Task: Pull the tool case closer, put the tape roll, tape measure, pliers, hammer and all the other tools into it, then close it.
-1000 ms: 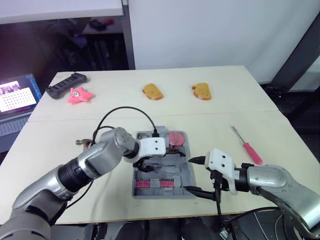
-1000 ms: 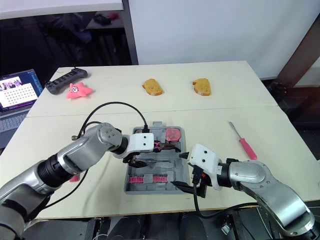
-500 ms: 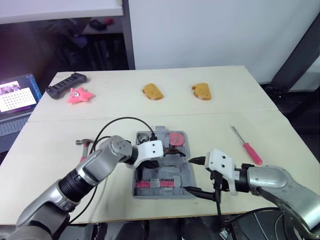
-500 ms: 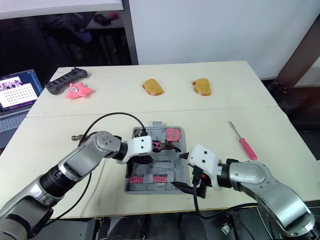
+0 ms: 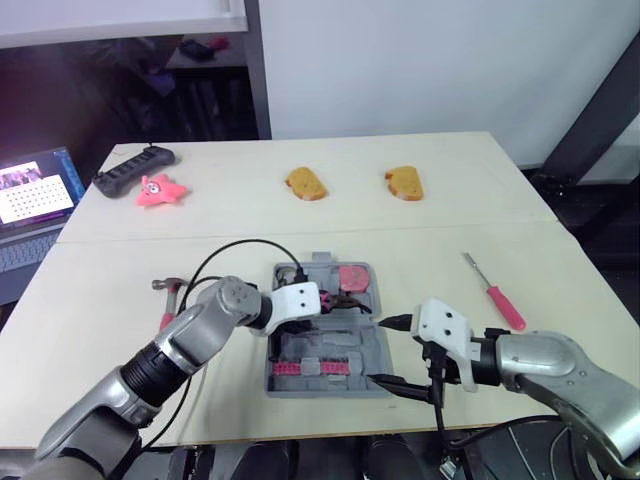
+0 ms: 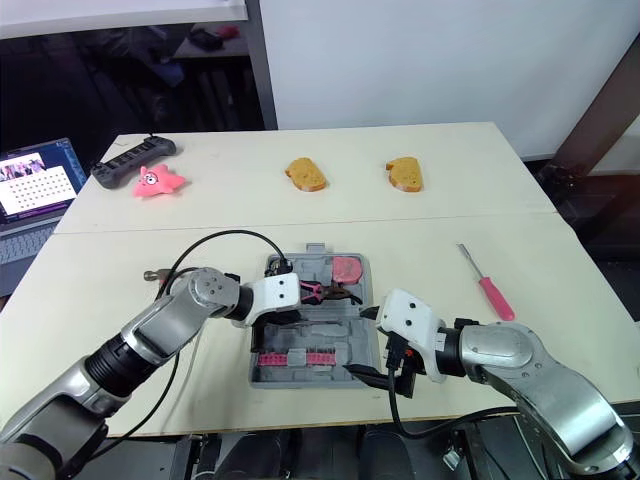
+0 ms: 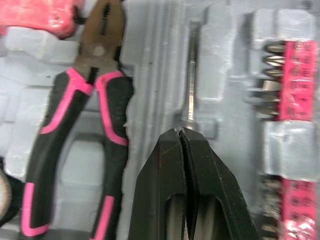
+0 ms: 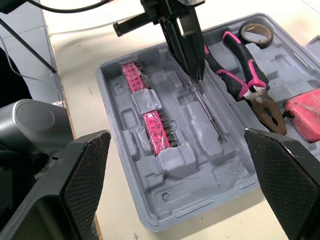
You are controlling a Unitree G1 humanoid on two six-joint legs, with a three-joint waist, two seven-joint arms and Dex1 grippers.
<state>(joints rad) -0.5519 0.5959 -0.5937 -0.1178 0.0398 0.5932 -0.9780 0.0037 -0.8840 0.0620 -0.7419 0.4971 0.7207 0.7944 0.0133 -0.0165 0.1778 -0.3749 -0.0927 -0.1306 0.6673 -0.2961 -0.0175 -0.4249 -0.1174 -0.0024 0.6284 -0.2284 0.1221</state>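
**Left arm settles low over the case; hammer and screwdriver not yet packed**

Over the last second our left forearm has dropped, while the left gripper (image 7: 180,132) has stayed inside the tool case (image 5: 325,389). Its fingers are pressed together with nothing between them, the tips resting at the end of a thin metal shaft (image 7: 190,75) that lies in the middle slot. We read this as the gripper having just closed at the shaft. The right gripper (image 5: 377,349) has not moved: it is spread wide at the case's right-front edge.

The case sits near our edge of the table (image 5: 450,215). Inside it lie the pliers (image 7: 112,115), the tape roll (image 8: 256,33), the tape measure (image 8: 305,112) and a pink bit strip (image 7: 295,60). The hammer (image 5: 162,285) lies on the table left of the case, partly behind our arm. The red screwdriver (image 5: 495,295) lies well to the right. Both must go in before closing.

The tabletop is pale and plain. At its far side we see two bread-like pieces (image 5: 305,184), a pink star toy (image 5: 160,190) and a black controller (image 5: 133,168). A laptop (image 5: 30,190) glows beyond the left edge, and a white wall stands behind.
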